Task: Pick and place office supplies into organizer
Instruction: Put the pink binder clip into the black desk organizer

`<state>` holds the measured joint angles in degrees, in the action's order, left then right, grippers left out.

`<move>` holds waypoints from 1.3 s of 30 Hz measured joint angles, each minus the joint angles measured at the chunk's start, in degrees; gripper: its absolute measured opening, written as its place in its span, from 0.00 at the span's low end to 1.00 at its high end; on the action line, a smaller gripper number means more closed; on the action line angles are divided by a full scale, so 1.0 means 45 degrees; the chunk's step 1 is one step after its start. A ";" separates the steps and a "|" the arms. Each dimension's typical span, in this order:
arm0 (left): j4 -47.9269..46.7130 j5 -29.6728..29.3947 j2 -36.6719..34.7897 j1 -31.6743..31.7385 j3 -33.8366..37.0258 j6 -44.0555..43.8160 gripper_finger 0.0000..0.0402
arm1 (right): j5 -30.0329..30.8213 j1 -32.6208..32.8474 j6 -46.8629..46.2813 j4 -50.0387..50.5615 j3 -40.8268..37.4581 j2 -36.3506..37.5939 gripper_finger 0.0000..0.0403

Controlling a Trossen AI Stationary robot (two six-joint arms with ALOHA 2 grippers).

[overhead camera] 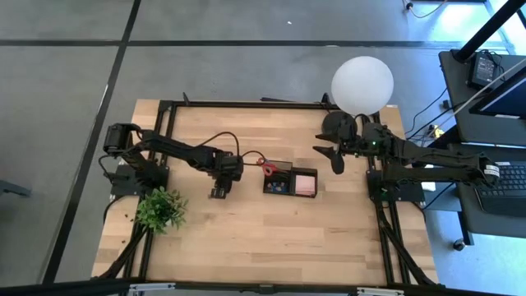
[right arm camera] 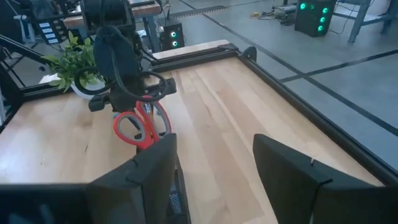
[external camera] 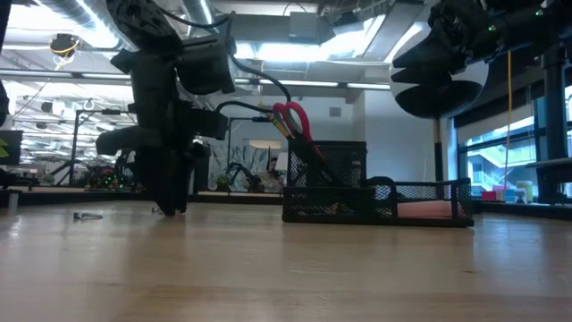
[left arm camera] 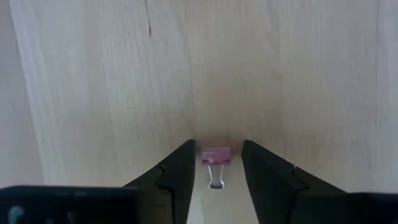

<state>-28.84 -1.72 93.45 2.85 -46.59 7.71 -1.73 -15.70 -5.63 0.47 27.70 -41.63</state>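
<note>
While the left arm reaches down, here is how things lie:

Left gripper (left arm camera: 214, 186): low on the tabletop (overhead camera: 246, 238), near the organizer (overhead camera: 289, 182). Its fingers stand apart, one on each side of a small pink clip (left arm camera: 216, 158) — not touching it yet.

Why there: I think the fingers sit on both sides so that closing them pinches the clip.

Clip: flat on the wood, wire loop toward the wrist, between the fingers.

Right gripper (right arm camera: 214, 162): up off the tabletop by the lamp (overhead camera: 362, 84), fingers partly open, holding nothing. It waits.

Organizer: mid-tabletop. The scissors (external camera: 293, 121) stand in its tall cup, red handles up; the pink pad (overhead camera: 305, 182) lies in the low tray.

Plant (overhead camera: 161, 209): by the left arm's base — not part of the job.

Views: the left wrist view shows the clip best. From above the arm hides it. The low view shows how close the gripper is to the wood. The right wrist view shows the scissors from the far side.
</note>
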 joint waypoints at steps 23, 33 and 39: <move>-0.0195 0.0016 0.0005 -0.0024 0.0015 -0.0244 0.19 | 0.0009 -0.0005 0.0330 0.0019 0.0000 0.0000 0.54; -0.0205 -0.0018 -0.0005 -0.0024 0.0024 -0.0218 0.15 | 0.0033 -0.0005 0.0355 0.0015 0.0000 0.0000 0.54; -0.0652 -0.0014 0.0038 -0.0015 -0.0303 -0.0219 0.15 | 0.0038 -0.0005 0.0359 0.0015 0.0000 0.0000 0.54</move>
<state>-31.77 -1.79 93.62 2.78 -47.95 6.72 -1.56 -15.73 -4.01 0.54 27.70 -41.63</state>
